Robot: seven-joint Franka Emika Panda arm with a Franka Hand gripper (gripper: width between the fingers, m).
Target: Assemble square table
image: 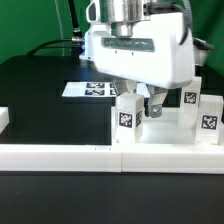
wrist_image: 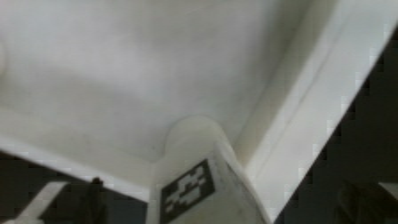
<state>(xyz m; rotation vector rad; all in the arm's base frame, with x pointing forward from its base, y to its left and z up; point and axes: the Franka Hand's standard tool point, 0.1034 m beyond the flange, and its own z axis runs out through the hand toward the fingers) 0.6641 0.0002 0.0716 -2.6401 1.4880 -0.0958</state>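
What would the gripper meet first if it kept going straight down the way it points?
Probably the square table top: the gripper, jaws open, points down at it. A leg block stands close beside the line, so depth is uncertain.

Colours and patterns of the parts on the table.
White leg blocks (image: 127, 112) carry black-and-white square tags; the marker board (image: 88, 90) is white with black tags (several in a row); the table surface (image: 40, 90) is black, the border rail (image: 60, 156) white, and the tabletop (wrist_image: 125, 80) plain white.

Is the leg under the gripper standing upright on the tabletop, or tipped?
Upright. In the exterior view the leg stands vertical on the tabletop, tag facing the camera, like the other legs.
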